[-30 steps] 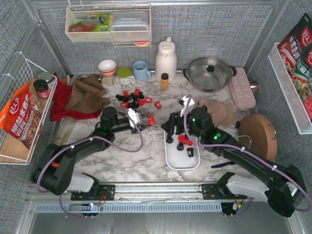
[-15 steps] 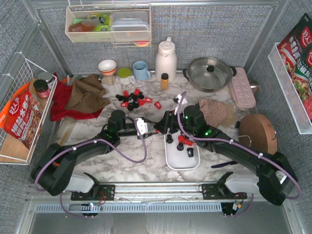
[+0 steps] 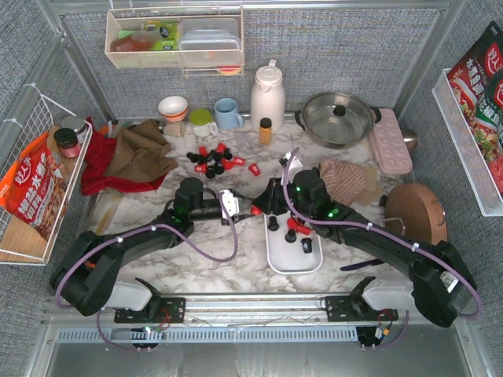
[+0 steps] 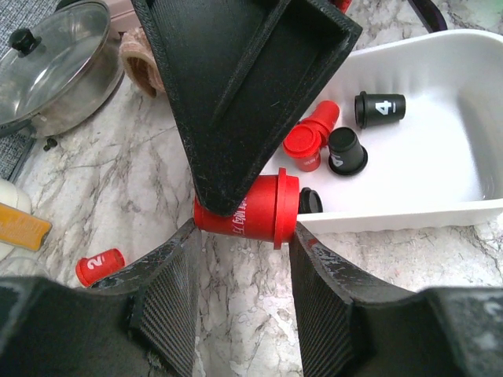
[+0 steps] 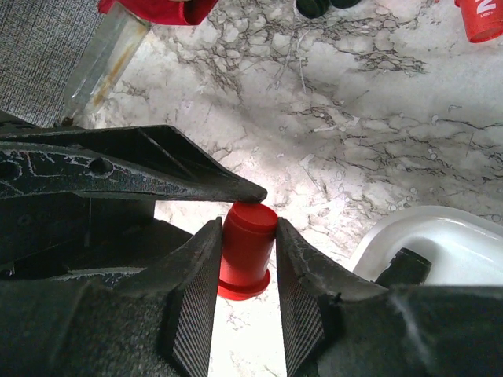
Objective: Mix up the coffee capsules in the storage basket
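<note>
A red coffee capsule hangs well above the marble, beside the far left corner of the white storage basket. My left gripper grips it by its two ends; it shows in the left wrist view. My right gripper is closed on its sides, as the right wrist view shows. The basket holds a few red capsules and black capsules. A loose pile of red and black capsules lies farther back on the table.
An amber bottle, a white thermos, a blue mug and a lidded pot stand at the back. Cloths lie at the left, a pink box and a wooden disc at the right.
My left gripper carried the red capsule right, toward the basket's corner. My right gripper swung left from over the basket to meet it and closed on the same capsule.
</note>
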Motion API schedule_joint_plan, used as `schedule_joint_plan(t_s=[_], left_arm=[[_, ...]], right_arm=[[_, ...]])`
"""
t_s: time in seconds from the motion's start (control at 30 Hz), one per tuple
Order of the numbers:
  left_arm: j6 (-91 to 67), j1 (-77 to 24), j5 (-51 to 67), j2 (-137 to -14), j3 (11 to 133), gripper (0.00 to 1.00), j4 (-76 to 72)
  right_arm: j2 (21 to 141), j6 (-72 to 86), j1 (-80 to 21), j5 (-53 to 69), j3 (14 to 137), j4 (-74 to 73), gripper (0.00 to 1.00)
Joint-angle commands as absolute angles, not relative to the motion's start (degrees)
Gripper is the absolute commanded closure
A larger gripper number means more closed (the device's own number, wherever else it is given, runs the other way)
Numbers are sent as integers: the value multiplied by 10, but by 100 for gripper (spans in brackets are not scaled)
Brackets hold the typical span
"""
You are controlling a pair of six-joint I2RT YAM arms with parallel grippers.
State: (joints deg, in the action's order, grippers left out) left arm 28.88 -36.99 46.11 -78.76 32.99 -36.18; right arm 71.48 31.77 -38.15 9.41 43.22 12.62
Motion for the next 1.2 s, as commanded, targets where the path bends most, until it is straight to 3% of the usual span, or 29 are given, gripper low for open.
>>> schedule_joint_plan(t_s=[0.0,0.23,0.4,0.57,0.63,0.77,0.97,1.17], left_arm=[[289,-374,475,-782,333,59,-386],[287,-374,471,-780,334,58,-386],[286,-375,451,-784,337,32,-378],[285,-374,438,-785,336,16,-378],[284,-374,430,-786,336,2,-377],[267,-374,368,-790,367,1,-309],[98,-363,61,-846,516,1,-110],[119,-363,115,-905,591,1,40]], right_arm=[[726,328,-384,115,441,140,63],[735,330,-383,127,446,140,64],[707,317,-383,102,433,130,74],[657,286,-378,49,422,90,75],[639,266,-376,29,418,69,75],[617,222,-376,-8,429,4,66],[585,178,-375,-46,431,-51,57],[558,151,-374,-60,420,-72,55]])
